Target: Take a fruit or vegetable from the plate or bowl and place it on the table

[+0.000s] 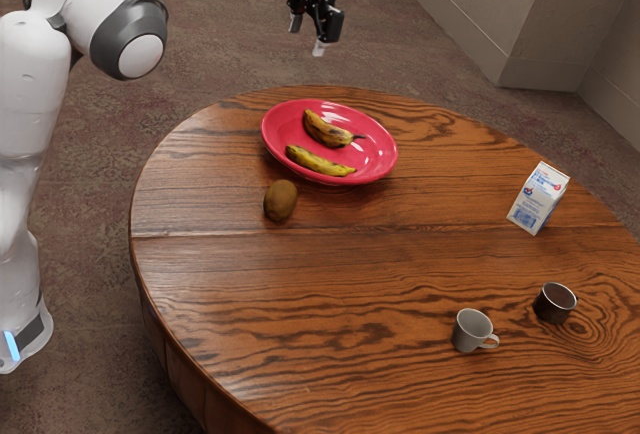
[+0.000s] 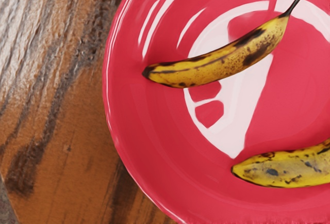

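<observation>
"Red plate (image 1: 375,159). What's on it, relative to gripper (image 1: 307,36)?"

"Far banana (image 1: 328,131) and near banana (image 1: 319,162), both below, well apart from it."

"Anything cropped?"

"Wrist view cuts off one end of near banana, plus part of the plate."

"Gripper state?"

"Fingers spread, holding air, touching neither banana."

No words, brand or number are coming out legibly; the only printing (image 1: 536,202) that is showing is sitting on the white carton (image 1: 543,190), which is standing upright on the table (image 1: 400,244). Blue and red marks are running across the carton's upper part, a small dark blue mark is sitting lower on its front, and a blue patch is filling the area near its base, all appearing too small for reading.
</observation>
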Controlling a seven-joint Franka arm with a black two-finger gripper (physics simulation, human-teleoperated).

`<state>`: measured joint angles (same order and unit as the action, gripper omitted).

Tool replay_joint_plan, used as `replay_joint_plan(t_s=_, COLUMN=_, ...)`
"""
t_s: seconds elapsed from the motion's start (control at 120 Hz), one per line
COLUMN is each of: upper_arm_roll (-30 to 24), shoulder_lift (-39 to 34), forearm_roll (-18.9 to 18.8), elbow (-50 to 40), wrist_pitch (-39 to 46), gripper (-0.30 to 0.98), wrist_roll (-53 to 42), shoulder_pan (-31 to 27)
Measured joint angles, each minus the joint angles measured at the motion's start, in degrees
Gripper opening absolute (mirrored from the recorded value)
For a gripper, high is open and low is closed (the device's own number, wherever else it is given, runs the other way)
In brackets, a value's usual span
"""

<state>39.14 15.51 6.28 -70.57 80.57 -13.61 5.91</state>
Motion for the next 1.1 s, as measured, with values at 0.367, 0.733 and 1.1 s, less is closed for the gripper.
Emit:
replay_joint_plan(t_s=0.367, upper_arm_roll=-0.4, shoulder_lift=-1.1, forearm_roll=10.5, elbow=11.1, wrist_pitch=-2.3, gripper=0.68, wrist_roll=-7.2, shoulder_pan=0.3)
replay_joint_plan(t_s=0.733, upper_arm_roll=0.2, shoulder_lift=4.4, forearm_roll=-1.4, elbow=6.6, wrist_pitch=-2.3, gripper=0.68, wrist_roll=-20.3, shoulder_pan=10.0)
replay_joint_plan(t_s=1.1, upper_arm_roll=-0.5, shoulder_lift=5.2, forearm_roll=8.7, elbow=2.7, wrist_pitch=0.1, gripper=0.68, wrist_roll=-29.4, shoulder_pan=0.0)
